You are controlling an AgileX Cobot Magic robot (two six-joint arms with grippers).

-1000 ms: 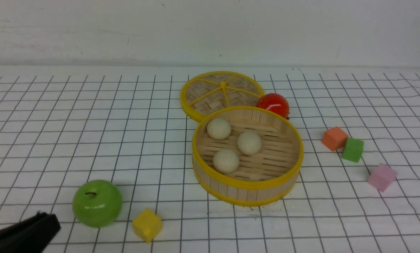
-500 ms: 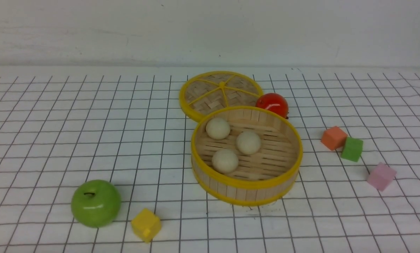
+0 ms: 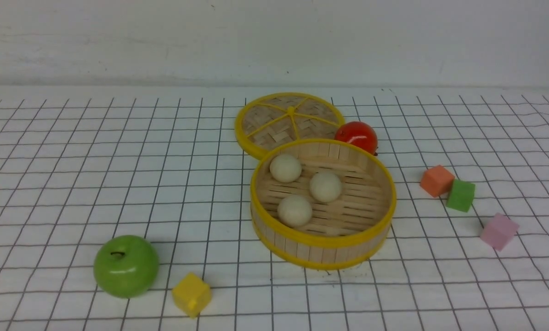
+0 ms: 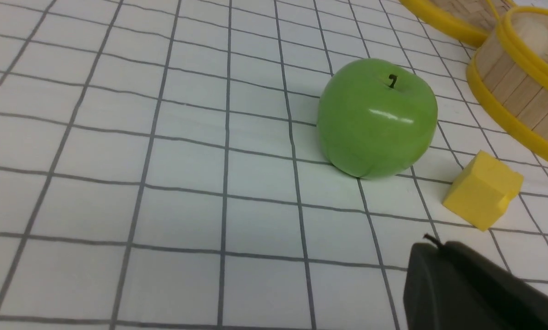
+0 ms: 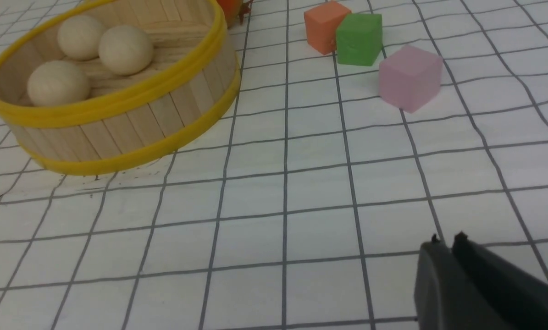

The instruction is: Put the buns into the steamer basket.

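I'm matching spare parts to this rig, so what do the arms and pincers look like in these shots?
Little shows. The front view has no arm in frame. Each wrist view catches only its own pincer tip: the left pincer is a matte black, rounded wedge with a tiny nub at its tip; the right pincer is matte black too, with a thin seam between two fingertips. No cables or markings show.

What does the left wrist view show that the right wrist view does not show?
Only the left wrist view: the glossy green apple, the small yellow cube, and the shut left hand.

Only the right wrist view: the orange cube, green cube, pink cube, all three cream-beige buns, and the right hand.

Both: the round bamboo steamer basket with yellow rims and the white gridded tablecloth.
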